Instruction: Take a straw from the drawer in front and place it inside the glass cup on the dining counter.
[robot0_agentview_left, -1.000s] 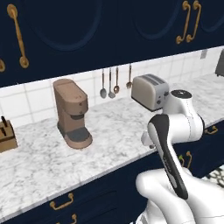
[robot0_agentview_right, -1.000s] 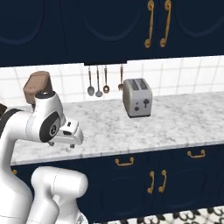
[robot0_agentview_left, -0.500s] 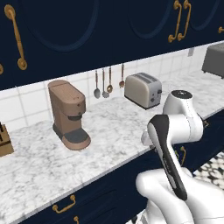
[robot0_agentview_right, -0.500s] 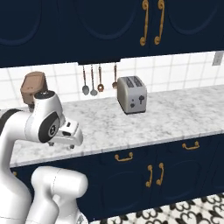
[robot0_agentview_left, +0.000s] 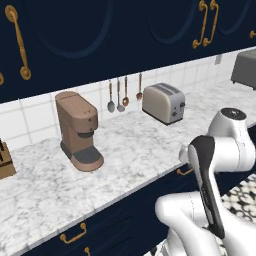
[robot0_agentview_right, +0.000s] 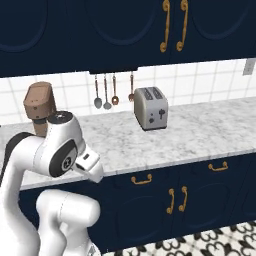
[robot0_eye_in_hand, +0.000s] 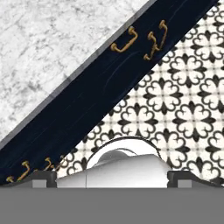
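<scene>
Counting appliances: I see one coffee machine (robot0_agentview_left: 77, 131), one toaster (robot0_agentview_right: 150, 107), four hanging utensils (robot0_agentview_left: 124, 95).
Drawer (robot0_agentview_right: 142, 178): shut, under the worktop (robot0_agentview_left: 125, 145) edge.
Gripper (robot0_eye_in_hand: 112, 178): fingertips spread wide, empty, above patterned floor (robot0_eye_in_hand: 183, 100).

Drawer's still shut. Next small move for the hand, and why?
Probably lower the open hand toward the brass bow handle of the drawer, which is shut under the marbled worktop. The hand hangs over the patterned floor, clear of the navy fronts, and the straw can't be reached until that drawer is pulled out.
</scene>
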